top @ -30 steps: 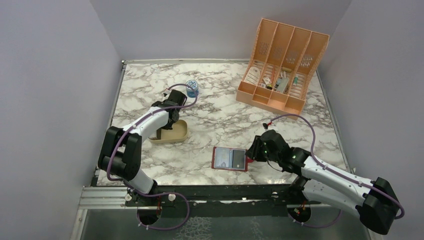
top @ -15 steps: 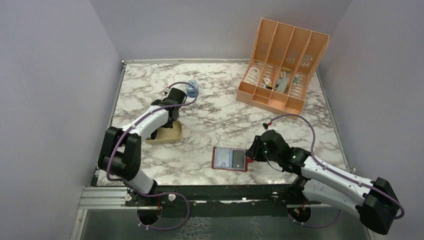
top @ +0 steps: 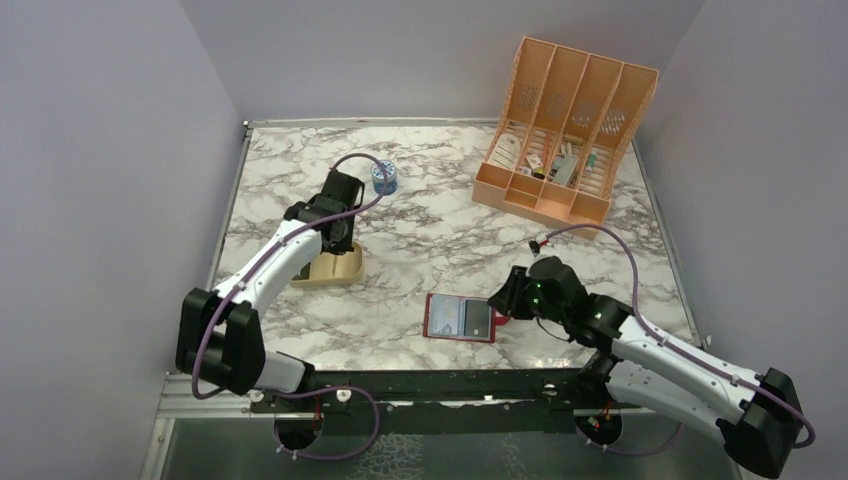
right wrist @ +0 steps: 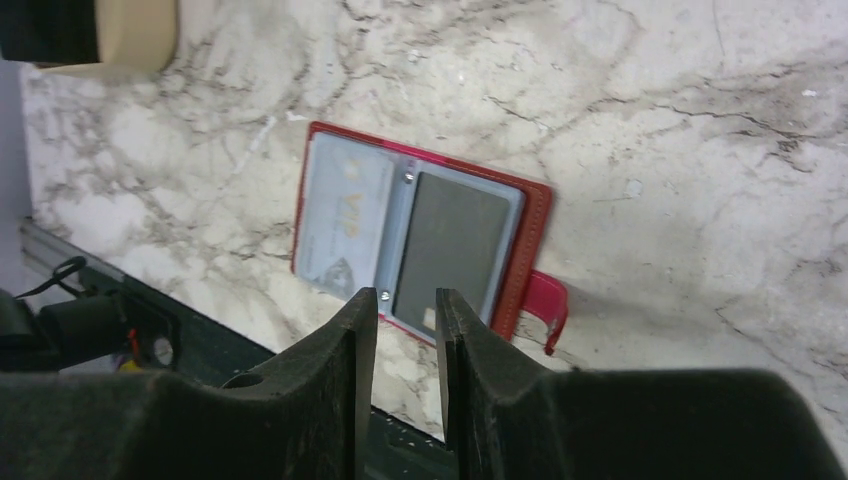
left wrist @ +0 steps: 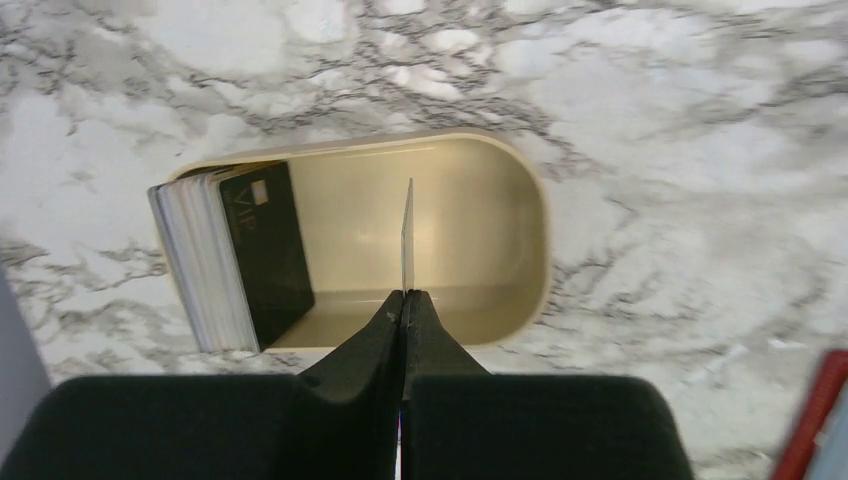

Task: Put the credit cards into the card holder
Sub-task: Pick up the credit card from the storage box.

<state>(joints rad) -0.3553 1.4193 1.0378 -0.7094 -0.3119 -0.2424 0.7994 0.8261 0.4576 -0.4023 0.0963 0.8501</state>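
My left gripper [left wrist: 405, 296] is shut on one thin credit card [left wrist: 408, 235], seen edge-on and held upright over the tan tray [left wrist: 505, 190]. A stack of credit cards [left wrist: 200, 265] with a black one [left wrist: 265, 245] on top leans at the tray's left end. The red card holder [right wrist: 530, 235] lies open on the table, with a pale card in its left pocket and a dark card [right wrist: 450, 245] in its right. My right gripper [right wrist: 405, 298] hovers open and empty over the holder's right edge. From above, the holder [top: 459, 318] lies left of my right gripper [top: 500, 305].
A peach slotted organizer [top: 565, 130] with small items stands at the back right. A small blue-topped container [top: 384, 177] sits behind the tray [top: 335, 270]. The table's dark front rail [right wrist: 200, 340] runs just below the card holder.
My left gripper has shut on a single card and lifted it above the tray, and the left arm has swung up and left. The right gripper has barely moved.
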